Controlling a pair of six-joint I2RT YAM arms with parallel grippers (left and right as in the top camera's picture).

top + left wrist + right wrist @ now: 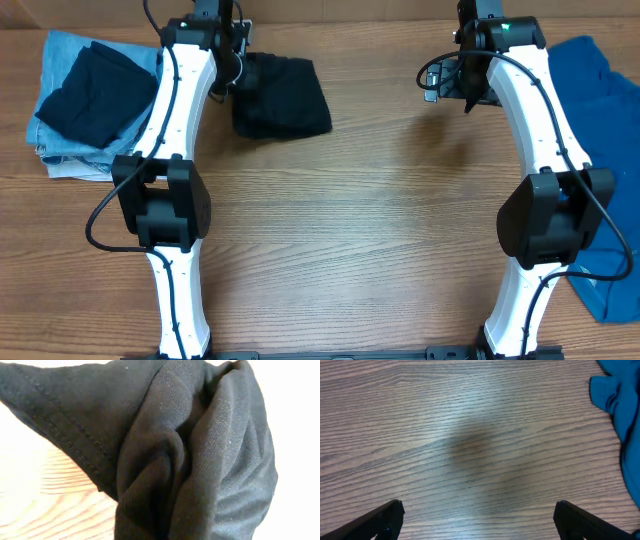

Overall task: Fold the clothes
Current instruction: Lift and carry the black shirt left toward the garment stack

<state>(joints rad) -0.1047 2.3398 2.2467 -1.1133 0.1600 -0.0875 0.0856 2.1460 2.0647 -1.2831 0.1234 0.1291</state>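
Observation:
A crumpled black garment (282, 97) lies at the back of the table, left of centre. My left gripper (238, 72) sits at its left edge and is shut on a gathered fold of it. In the left wrist view the bunched black garment (190, 455) fills the frame and hides the fingers. My right gripper (452, 80) hovers over bare wood at the back right. It is open (480, 517), with its two fingertips (390, 512) wide apart and nothing between them. A blue garment (600, 110) lies rumpled along the right edge, and its corner (620, 405) shows in the right wrist view.
At the far left stands a pile of folded clothes: a dark navy piece (95, 85) on top of light blue denim (60, 150). Both white arms reach in from the front edge, the left (170, 190) and the right (550, 200).

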